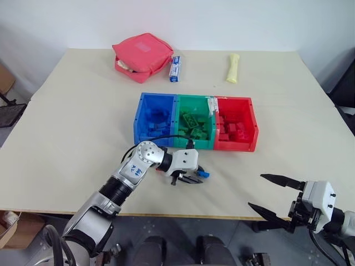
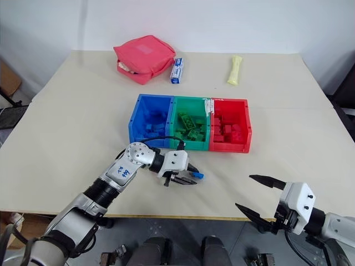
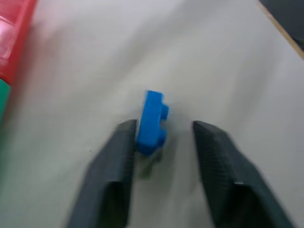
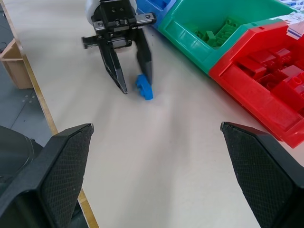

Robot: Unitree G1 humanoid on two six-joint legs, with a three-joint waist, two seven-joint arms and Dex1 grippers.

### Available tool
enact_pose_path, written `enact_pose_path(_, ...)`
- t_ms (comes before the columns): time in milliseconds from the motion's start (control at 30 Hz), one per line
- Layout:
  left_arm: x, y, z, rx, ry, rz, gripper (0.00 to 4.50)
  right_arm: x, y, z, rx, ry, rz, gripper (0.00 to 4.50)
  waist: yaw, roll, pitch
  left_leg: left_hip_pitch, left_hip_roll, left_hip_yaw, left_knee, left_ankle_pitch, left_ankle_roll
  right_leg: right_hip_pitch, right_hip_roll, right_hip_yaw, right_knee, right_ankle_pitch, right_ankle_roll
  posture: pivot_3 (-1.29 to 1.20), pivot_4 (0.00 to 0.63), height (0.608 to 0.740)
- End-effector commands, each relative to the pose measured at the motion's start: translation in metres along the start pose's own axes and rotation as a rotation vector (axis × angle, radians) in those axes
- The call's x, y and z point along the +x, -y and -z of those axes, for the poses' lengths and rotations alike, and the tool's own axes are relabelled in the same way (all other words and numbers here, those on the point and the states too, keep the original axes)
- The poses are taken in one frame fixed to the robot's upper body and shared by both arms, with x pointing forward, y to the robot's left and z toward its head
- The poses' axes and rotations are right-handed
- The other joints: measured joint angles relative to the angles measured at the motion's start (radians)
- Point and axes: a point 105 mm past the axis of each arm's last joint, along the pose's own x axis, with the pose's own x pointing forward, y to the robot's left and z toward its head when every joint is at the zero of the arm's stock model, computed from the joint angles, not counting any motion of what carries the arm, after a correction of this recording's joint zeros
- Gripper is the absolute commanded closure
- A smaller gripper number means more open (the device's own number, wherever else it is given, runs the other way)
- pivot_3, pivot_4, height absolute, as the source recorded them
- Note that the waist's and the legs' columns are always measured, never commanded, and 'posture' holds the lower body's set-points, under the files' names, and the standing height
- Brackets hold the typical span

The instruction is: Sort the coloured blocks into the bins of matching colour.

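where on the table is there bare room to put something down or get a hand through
Bare: the wide stretch left of the bins, the strip right of the red bin, and the band between bins and pouch, box and roll. Crowded: the front edge, where the left gripper brackets a blue block, with the open right gripper nearby.

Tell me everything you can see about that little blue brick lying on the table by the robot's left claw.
The blue brick is a small toy block of glossy plastic, with two studs sticking out of one side. It lies on the pale table in front of the bins, apart from them, tipped on its side rather than flat. It sits between the two dark fingers of the left gripper, whose jaws stand apart; it rests close against one finger, with a clear gap to the other. Nothing else touches it.
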Motion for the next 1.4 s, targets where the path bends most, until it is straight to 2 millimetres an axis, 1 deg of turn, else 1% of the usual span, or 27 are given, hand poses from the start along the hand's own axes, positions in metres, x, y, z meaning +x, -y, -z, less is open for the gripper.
enact_pose_path(33, -0.002, -0.001, -0.005, 0.014, 0.022, -0.026, 3.98, 0.002, 0.002, -0.012, -0.032, 0.042, 0.006, 0.0, -0.001, 0.0, 0.0, 0.0, 0.0, 0.0, 0.0, 0.0, 0.0, 0.0, 0.0, 0.0, 0.0, 0.0, 0.0, 0.0, 0.15, 0.74)
enact_pose_path(67, -0.004, -0.002, -0.005, 0.009, 0.029, -0.041, 4.23, 0.004, 0.004, -0.013, -0.034, 0.051, 0.007, 0.0, -0.001, 0.0, 0.0, 0.0, 0.0, 0.0, 0.0, 0.0, 0.0, 0.0, 0.0, 0.0, 0.0, 0.0, 0.0, 0.0, 0.15, 0.74)
enact_pose_path(167, -0.014, -0.008, -0.006, -0.037, 0.093, -0.128, 4.23, 0.012, 0.009, -0.017, -0.03, 0.086, 0.009, 0.0, -0.003, 0.0, 0.0, 0.0, 0.0, 0.0, 0.0, 0.0, 0.0, 0.0, 0.0, 0.0, 0.0, 0.0, 0.0, 0.0, 0.15, 0.74)
enact_pose_path(267, -0.025, -0.01, -0.009, -0.063, 0.152, -0.188, 4.23, 0.017, 0.011, -0.018, -0.023, 0.099, -0.003, 0.0, -0.003, 0.0, 0.0, 0.0, 0.001, 0.0, 0.0, 0.0, 0.0, -0.001, 0.0, 0.0, 0.001, 0.0, 0.0, 0.0, 0.15, 0.74)
enact_pose_path(333, -0.037, -0.01, -0.022, -0.098, 0.26, -0.246, 4.23, 0.02, 0.013, -0.02, -0.017, 0.121, 0.0, 0.0, -0.001, 0.0, 0.0, 0.0, 0.001, 0.0, 0.0, 0.0, 0.0, -0.001, 0.0, 0.0, 0.001, 0.0, 0.0, 0.0, 0.15, 0.74)
enact_pose_path(400, -0.057, -0.012, -0.036, -0.143, 0.388, -0.346, 4.23, 0.025, 0.017, -0.024, -0.016, 0.161, 0.017, 0.0, -0.002, 0.0, 0.0, 0.0, 0.0, 0.0, 0.0, 0.0, 0.0, -0.001, -0.001, 0.0, 0.001, 0.0, 0.0, 0.0, 0.15, 0.74)
enact_pose_path(433, -0.063, -0.013, -0.04, -0.157, 0.421, -0.38, 4.23, 0.026, 0.018, -0.026, -0.017, 0.175, 0.025, 0.0, -0.002, 0.0, 0.0, 0.0, 0.0, 0.0, 0.0, 0.0, 0.0, -0.001, -0.001, 0.0, 0.0, 0.0, 0.0, 0.0, 0.15, 0.74)
enact_pose_path(500, -0.088, -0.013, -0.048, -0.208, 0.552, -0.505, 4.23, 0.03, 0.023, -0.032, -0.014, 0.219, 0.059, 0.0, -0.001, 0.0, 0.0, 0.0, 0.001, -0.001, 0.0, 0.0, 0.0, -0.001, -0.001, 0.0, 0.001, 0.0, 0.0, 0.0, 0.15, 0.74)
enact_pose_path(533, -0.1, -0.013, -0.046, -0.247, 0.593, -0.58, 4.23, 0.031, 0.024, -0.033, -0.009, 0.233, 0.066, 0.0, -0.002, 0.0, 0.0, 0.0, 0.001, -0.001, 0.0, 0.0, 0.0, -0.001, -0.001, 0.0, 0.0, 0.0, 0.0, 0.0, 0.15, 0.74)
enact_pose_path(633, -0.142, -0.019, -0.034, -0.292, 0.646, -0.904, 4.23, 0.034, 0.026, -0.035, 0.007, 0.266, 0.098, 0.0, -0.003, 0.0, 0.0, 0.0, 0.001, -0.001, 0.0, 0.0, -0.001, -0.001, -0.001, 0.0, 0.001, 0.0, 0.0, 0.0, 0.15, 0.74)
enact_pose_path(700, -0.161, -0.027, -0.028, -0.294, 0.628, -1.076, 4.23, 0.037, 0.027, -0.033, 0.016, 0.271, 0.114, 0.0, -0.001, 0.0, 0.0, 0.0, 0.001, -0.001, 0.0, 0.0, -0.001, -0.001, -0.001, 0.0, 0.001, 0.0, 0.0, 0.0, 0.15, 0.74)
enact_pose_path(767, -0.166, -0.035, -0.023, -0.279, 0.58, -1.151, 4.23, 0.04, 0.027, -0.032, 0.018, 0.272, 0.118, 0.0, 0.003, 0.0, 0.0, 0.0, 0.0, -0.001, 0.001, 0.0, -0.001, 0.0, -0.001, -0.001, 0.001, 0.0, 0.001, 0.0, 0.15, 0.74)
enact_pose_path(800, -0.164, -0.041, -0.019, -0.282, 0.546, -1.16, 4.23, 0.042, 0.027, -0.032, 0.018, 0.274, 0.114, 0.0, 0.007, 0.0, 0.0, 0.0, 0.0, -0.001, 0.001, 0.0, -0.001, 0.0, -0.001, 0.0, 0.001, 0.001, 0.001, 0.0, 0.15, 0.74)
enact_pose_path(867, -0.16, -0.049, -0.017, -0.287, 0.533, -1.15, 4.23, 0.046, 0.024, -0.033, 0.015, 0.277, 0.094, 0.0, 0.013, 0.0, 0.0, 0.0, -0.001, -0.001, 0.001, 0.001, 0.0, 0.0, -0.001, -0.001, 0.0, 0.001, 0.002, 0.0, 0.15, 0.74)
enact_pose_path(933, -0.153, -0.059, -0.016, -0.33, 0.541, -1.104, 4.23, 0.051, 0.02, -0.034, 0.012, 0.278, 0.063, 0.0, 0.014, 0.0, 0.0, 0.0, -0.002, -0.001, 0.001, 0.001, 0.0, 0.0, -0.001, -0.001, 0.0, 0.001, 0.002, 0.0, 0.15, 0.74)
enact_pose_path(1000, -0.149, -0.073, -0.006, -0.397, 0.493, -1.117, 4.23, 0.055, 0.019, -0.036, -0.003, 0.275, 0.042, 0.0, 0.012, -0.001, 0.0, 0.0, -0.001, 0.0, 0.001, 0.001, 0.0, 0.0, -0.001, -0.001, 0.0, 0.001, 0.002, 0.0, 0.15, 0.74)
enact_pose_path(1067, -0.153, -0.083, 0.004, -0.464, 0.469, -1.172, 3.51, 0.056, 0.024, -0.039, -0.017, 0.279, 0.051, 0.0, 0.008, -0.001, 0.0, 0.0, -0.001, 0.0, 0.001, 0.001, 0.0, 0.0, -0.001, -0.001, 0.0, 0.001, 0.002, 0.0, 0.15, 0.74)
enact_pose_path(1167, -0.154, -0.085, 0.0, -0.448, 0.474, -1.155, 2.71, 0.055, 0.028, -0.042, -0.022, 0.283, 0.063, 0.0, -0.002, -0.001, 0.0, 0.0, -0.001, 0.0, 0.0, 0.001, 0.0, -0.001, -0.001, -0.001, 0.001, 0.001, 0.002, 0.0, 0.15, 0.74)
enact_pose_path(1267, -0.159, -0.079, -0.003, -0.435, 0.494, -1.148, 1.76, 0.052, 0.031, -0.042, -0.026, 0.273, 0.061, 0.0, -0.004, -0.001, 0.0, 0.0, 0.0, 0.0, -0.001, 0.001, -0.001, -0.002, 0.0, -0.001, 0.002, 0.001, 0.002, 0.0, 0.15, 0.74)
enact_pose_path(1333, -0.161, -0.067, -0.005, -0.405, 0.503, -1.088, 1.16, 0.049, 0.033, -0.041, -0.03, 0.263, 0.059, 0.0, -0.005, -0.001, 0.0, 0.0, 0.0, 0.0, -0.001, 0.0, -0.001, -0.002, -0.001, -0.001, 0.0, 0.001, 0.002, 0.0, 0.15, 0.74)
enact_pose_path(1400, -0.163, -0.056, -0.002, -0.396, 0.486, -1.039, 0.52, 0.047, 0.035, -0.04, -0.032, 0.257, 0.058, 0.0, -0.006, 0.0, 0.0, 0.0, 0.0, 0.0, -0.001, 0.0, -0.001, -0.002, -0.001, 0.0, 0.0, 0.001, 0.002, 0.0, 0.15, 0.74)
